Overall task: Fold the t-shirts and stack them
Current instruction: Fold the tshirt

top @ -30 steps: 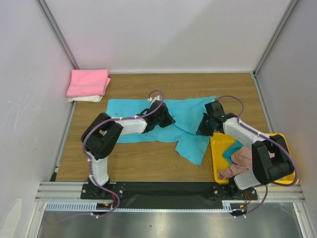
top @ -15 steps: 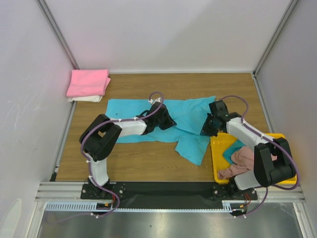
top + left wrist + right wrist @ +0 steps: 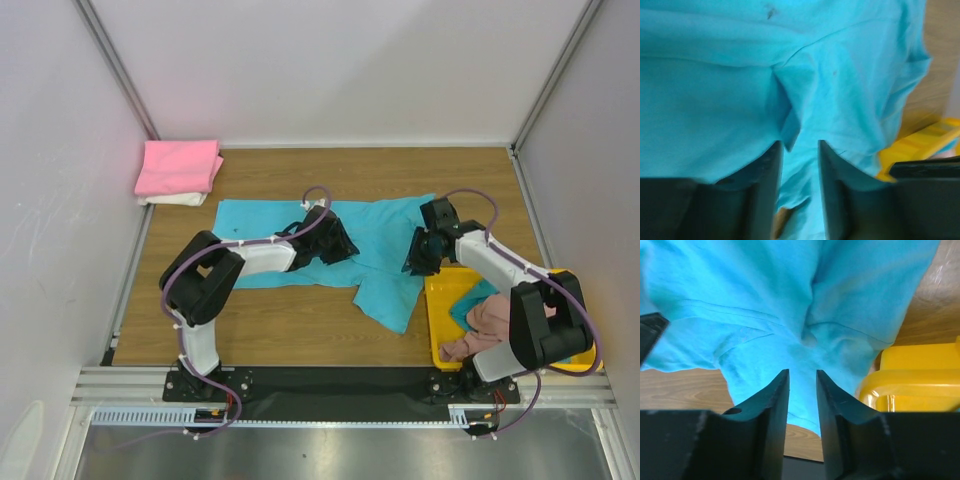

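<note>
Top view: a wooden table (image 3: 300,330) bears the turquoise t-shirt (image 3: 380,225), spread crumpled across its middle with one flap hanging towards the near edge, just beside the yellow tray (image 3: 438,300). Only this view shows the rest of the laundry: the bright pink t-shirt (image 3: 178,165) lies folded on the cream white t-shirt (image 3: 170,199) in the far left corner, well apart from the arms, and the dusty pink t-shirt (image 3: 490,320) lies bunched on the teal t-shirt (image 3: 465,308) inside the tray. The left arm (image 3: 215,280) bends at the elbow and reaches right across the table, with the left gripper (image 3: 338,243) low over the middle of the turquoise cloth. The right arm (image 3: 520,290) stretches forward and left over the tray, its right gripper (image 3: 415,258) above the shirt's right part. The jaws cannot be made out from above; the wrist views supply them. Left wrist view: the fingers (image 3: 765,190) stand slightly parted, with a small raised fold of turquoise cloth just off their tips and nothing clamped between them; a corner of the tray shows at the right. Right wrist view: the fingers (image 3: 772,415) are likewise a little apart above a puckered gather of the shirt, gripping nothing, with the tray's rim at lower right.
</note>
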`<state>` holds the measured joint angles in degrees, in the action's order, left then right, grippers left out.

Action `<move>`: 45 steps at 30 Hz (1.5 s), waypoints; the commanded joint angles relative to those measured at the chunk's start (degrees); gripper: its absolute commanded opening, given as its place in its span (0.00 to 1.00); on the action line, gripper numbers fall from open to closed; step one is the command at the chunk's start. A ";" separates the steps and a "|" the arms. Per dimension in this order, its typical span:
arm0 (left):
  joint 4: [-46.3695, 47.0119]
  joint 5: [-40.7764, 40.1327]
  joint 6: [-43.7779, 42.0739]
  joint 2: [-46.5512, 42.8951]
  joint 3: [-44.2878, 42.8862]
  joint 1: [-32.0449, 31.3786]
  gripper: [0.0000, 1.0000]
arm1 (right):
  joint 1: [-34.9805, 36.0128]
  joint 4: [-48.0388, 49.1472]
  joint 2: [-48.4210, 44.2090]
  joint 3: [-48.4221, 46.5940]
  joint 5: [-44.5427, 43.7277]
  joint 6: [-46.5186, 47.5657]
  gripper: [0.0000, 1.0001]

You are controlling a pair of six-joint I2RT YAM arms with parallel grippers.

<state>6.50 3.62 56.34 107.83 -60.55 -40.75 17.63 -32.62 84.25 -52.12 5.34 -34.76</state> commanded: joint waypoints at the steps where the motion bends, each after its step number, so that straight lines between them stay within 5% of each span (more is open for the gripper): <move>1: -6.03 -2.03 -3.67 -6.39 -4.82 -0.29 0.50 | -0.31 -4.11 0.30 -6.93 0.28 3.73 0.35; 4: -11.49 -5.44 -6.93 -10.69 -8.07 0.67 0.67 | -0.58 -6.49 1.18 -13.52 -0.68 6.36 0.41; 10: -12.13 -8.54 -13.52 -16.95 -8.71 7.26 0.77 | -1.28 -0.70 6.43 -21.62 1.58 7.87 0.49; 15: -8.36 -4.06 -19.23 -13.80 -8.18 13.59 0.77 | -0.32 15.87 13.82 -21.71 14.31 6.73 0.49; 25: 4.11 9.38 -20.48 -1.41 -7.39 17.64 0.73 | 1.62 30.59 28.77 -26.37 22.51 1.02 0.49; 36: 12.48 16.07 -14.51 6.16 -6.42 17.37 0.69 | 1.36 27.35 30.19 -26.37 17.95 1.45 0.48; 45: 16.26 17.92 -11.34 4.15 -0.01 14.92 0.68 | -1.37 22.78 28.52 -22.77 15.57 1.54 0.45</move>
<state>18.74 19.79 43.51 114.02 -61.91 -24.40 17.12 -8.23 115.00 -76.25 22.61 -33.45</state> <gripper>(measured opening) 0.676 0.456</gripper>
